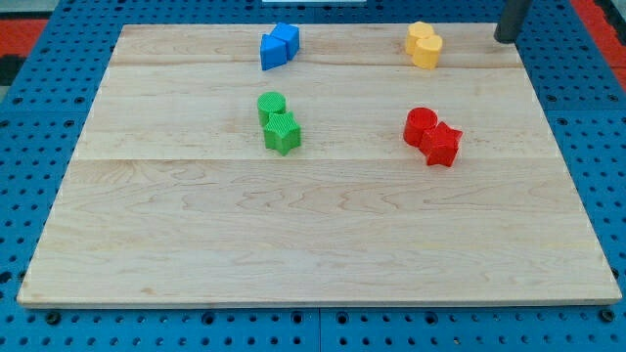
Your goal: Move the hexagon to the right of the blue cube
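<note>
Currently, tip (505,39) moving bare at board's (313,244) top-right corner, touching nothing. You're seeing yellow pair (424,45), likely holding hexagon, lying just left of tip; blue pair (280,46) sitting farther left along same top row. Push going leftward.

**Green and red pairs on a pale wooden desk**

A green cylinder (272,105) touches a green star (283,133) just below it, left of the desk's (323,244) middle. Well apart, toward the view's right, a red cylinder (421,125) touches a red star (441,145). A blue pegboard (29,323) surrounds the desk; a red surface (39,20) shows at the view's top left.
</note>
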Motion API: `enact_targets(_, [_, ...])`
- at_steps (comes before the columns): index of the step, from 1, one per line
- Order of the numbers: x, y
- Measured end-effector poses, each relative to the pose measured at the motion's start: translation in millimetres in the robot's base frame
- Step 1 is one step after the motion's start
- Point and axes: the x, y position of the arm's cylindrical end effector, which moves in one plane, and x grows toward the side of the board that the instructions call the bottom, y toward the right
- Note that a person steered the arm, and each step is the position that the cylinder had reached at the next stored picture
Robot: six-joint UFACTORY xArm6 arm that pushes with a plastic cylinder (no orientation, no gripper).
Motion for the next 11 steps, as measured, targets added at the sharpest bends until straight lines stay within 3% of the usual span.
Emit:
enact_targets(6, [-11, -46])
enact_targets(8, [-7, -89])
enact_targets(11, [5, -93])
